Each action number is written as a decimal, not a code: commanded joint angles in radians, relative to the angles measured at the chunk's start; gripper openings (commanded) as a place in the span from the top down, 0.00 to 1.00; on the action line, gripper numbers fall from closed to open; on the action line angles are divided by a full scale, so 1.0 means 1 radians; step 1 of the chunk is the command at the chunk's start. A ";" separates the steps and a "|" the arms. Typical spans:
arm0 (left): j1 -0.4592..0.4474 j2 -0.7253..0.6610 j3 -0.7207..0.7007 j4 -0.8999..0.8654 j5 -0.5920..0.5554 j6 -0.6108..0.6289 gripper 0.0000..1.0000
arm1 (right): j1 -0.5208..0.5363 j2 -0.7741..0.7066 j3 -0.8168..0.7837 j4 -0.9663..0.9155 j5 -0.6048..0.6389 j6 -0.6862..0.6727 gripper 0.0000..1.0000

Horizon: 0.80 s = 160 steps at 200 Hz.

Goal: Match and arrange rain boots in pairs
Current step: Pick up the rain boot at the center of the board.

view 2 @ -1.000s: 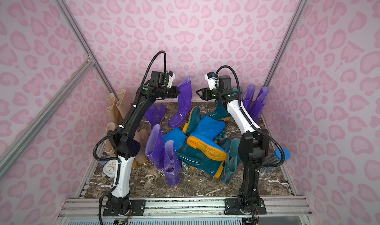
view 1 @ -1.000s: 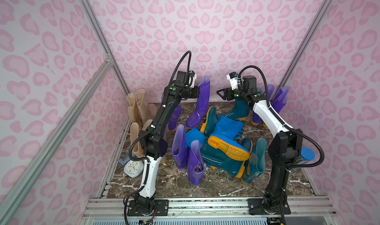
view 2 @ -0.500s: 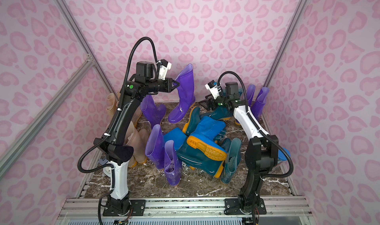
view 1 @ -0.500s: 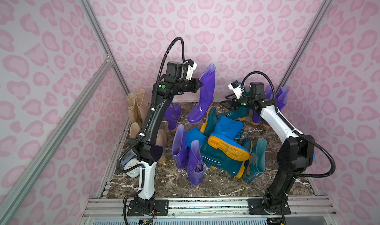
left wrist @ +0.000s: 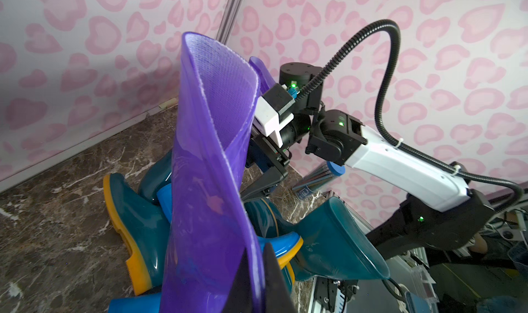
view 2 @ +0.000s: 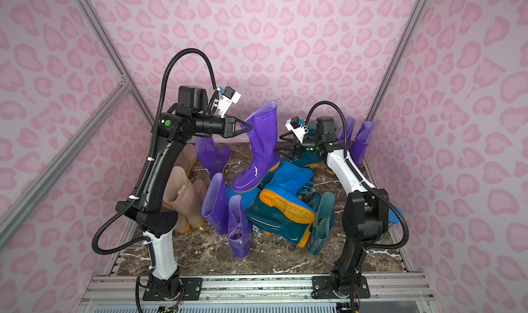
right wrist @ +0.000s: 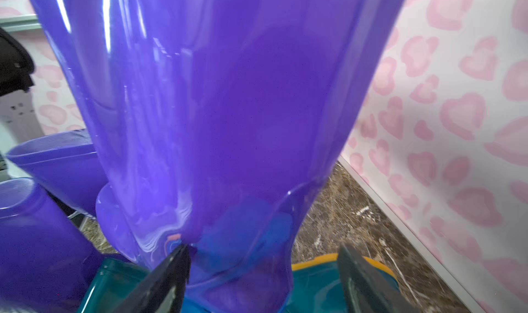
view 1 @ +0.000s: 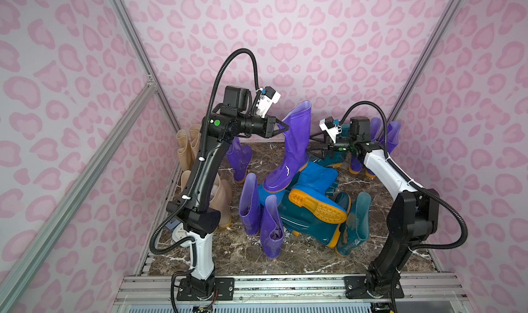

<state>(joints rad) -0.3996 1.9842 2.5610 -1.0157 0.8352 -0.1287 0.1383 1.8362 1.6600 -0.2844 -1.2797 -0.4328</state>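
Purple boot (view 1: 290, 154) lifted higher, left hand (view 1: 286, 129) pinching it, right hand (view 1: 313, 143) part-hidden

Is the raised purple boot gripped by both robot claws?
No, only the left gripper pinches the purple boot; the right gripper is open.

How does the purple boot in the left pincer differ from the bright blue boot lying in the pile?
The purple boot is translucent; the bright blue boot looks opaque. The purple boot is upright, its shaft pinched near the top by the shut left pincer; the bright blue boot lies on its side over a dark teal boot, and no pincer holds it. Both are glossy, with orange-yellow soles.
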 commanded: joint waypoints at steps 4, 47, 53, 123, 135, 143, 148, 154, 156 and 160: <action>0.002 -0.014 0.004 0.040 0.098 0.031 0.98 | 0.029 0.031 0.066 -0.205 -0.178 -0.184 0.24; 0.004 -0.002 0.004 0.113 0.157 -0.022 0.98 | 0.060 0.084 0.136 -0.419 -0.336 -0.377 0.32; 0.004 -0.002 0.005 0.123 0.163 -0.029 0.98 | 0.061 0.092 0.149 -0.474 -0.348 -0.425 0.32; 0.004 -0.003 -0.010 0.097 0.226 -0.018 0.98 | -0.011 0.280 0.440 -1.030 -0.418 -0.827 0.21; 0.003 -0.008 -0.025 0.089 0.240 -0.010 0.98 | -0.029 0.292 0.456 -1.030 -0.421 -0.828 0.21; 0.001 -0.014 -0.040 0.084 0.240 -0.003 0.98 | -0.032 0.296 0.467 -1.030 -0.423 -0.829 0.21; -0.001 -0.019 -0.045 0.078 0.234 0.004 0.97 | -0.032 0.296 0.474 -1.030 -0.413 -0.828 0.21; -0.003 -0.023 -0.054 0.074 0.235 0.011 0.98 | -0.029 0.296 0.482 -1.031 -0.394 -0.822 0.21; -0.003 -0.026 -0.059 0.074 0.237 0.013 0.98 | -0.028 0.295 0.483 -1.031 -0.388 -0.821 0.21; -0.005 -0.028 -0.065 0.075 0.242 0.014 0.98 | -0.027 0.290 0.479 -1.030 -0.383 -0.821 0.21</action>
<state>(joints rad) -0.3985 1.9854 2.5187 -0.9810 1.0126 -0.1524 0.1043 2.1254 2.1220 -1.2324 -1.5501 -1.1969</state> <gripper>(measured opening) 0.083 0.788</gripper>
